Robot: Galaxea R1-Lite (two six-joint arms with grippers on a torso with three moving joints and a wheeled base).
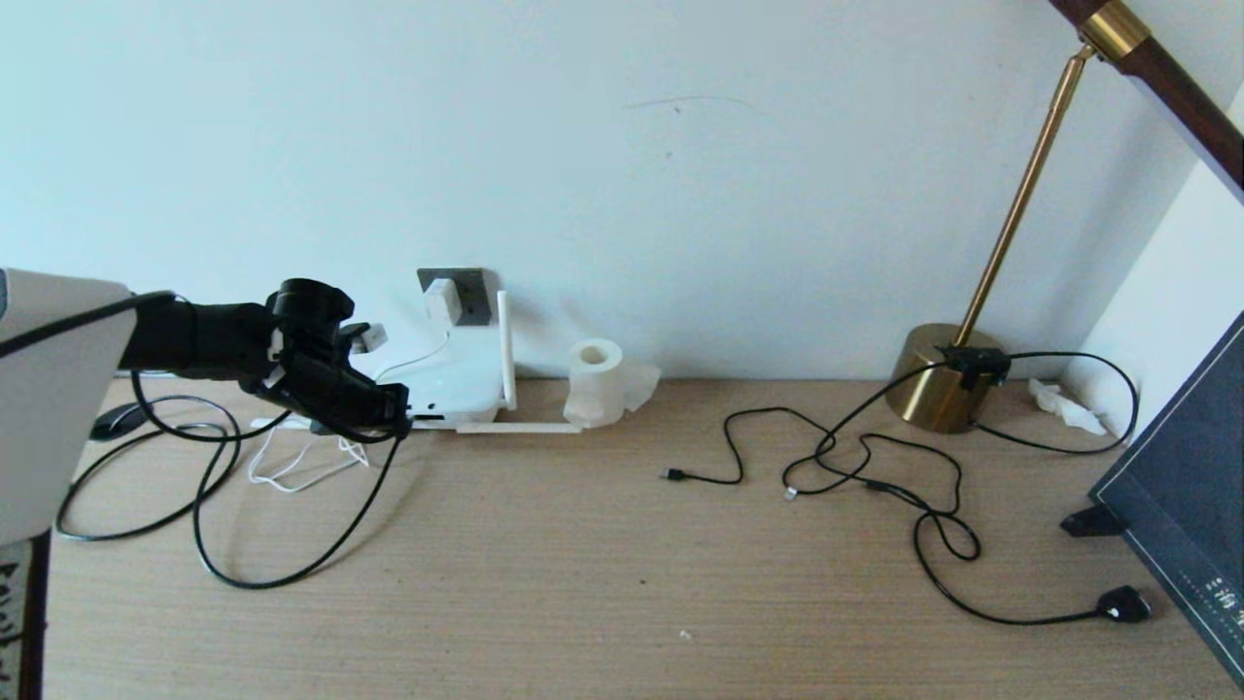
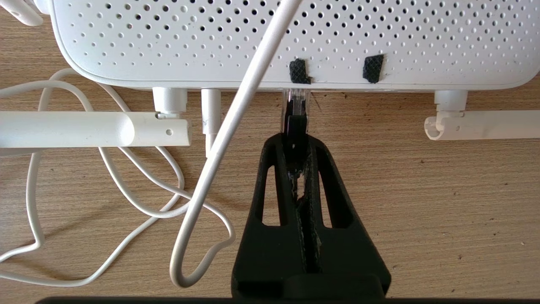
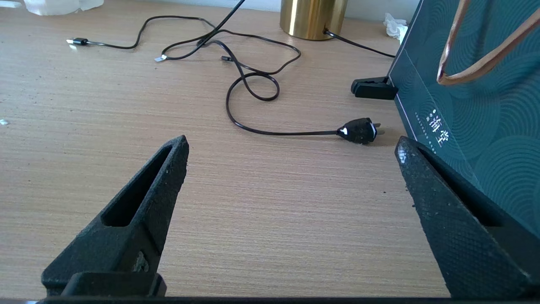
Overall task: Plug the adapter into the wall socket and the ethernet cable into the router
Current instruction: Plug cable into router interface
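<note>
The white router (image 1: 457, 384) lies on the desk against the wall, its antennas folded out along the front (image 2: 84, 134). My left gripper (image 2: 295, 141) is shut on the ethernet cable's plug (image 2: 295, 105), whose clear tip sits at the router's (image 2: 295, 38) front edge, below a black mark. In the head view the left gripper (image 1: 394, 416) is at the router's front and the black ethernet cable (image 1: 262, 581) loops down across the desk. The white adapter (image 1: 442, 299) sits on the dark grey wall socket (image 1: 473, 292); its thin white cord (image 2: 219, 139) crosses the router. My right gripper (image 3: 292, 141) hangs open over bare desk.
A toilet-paper roll (image 1: 595, 381) stands right of the router. Thin black USB cords (image 1: 836, 457) and the lamp's plug (image 1: 1123, 605) lie at right, near the brass lamp base (image 1: 948, 379). A dark green box (image 3: 476, 105) stands beside the right gripper.
</note>
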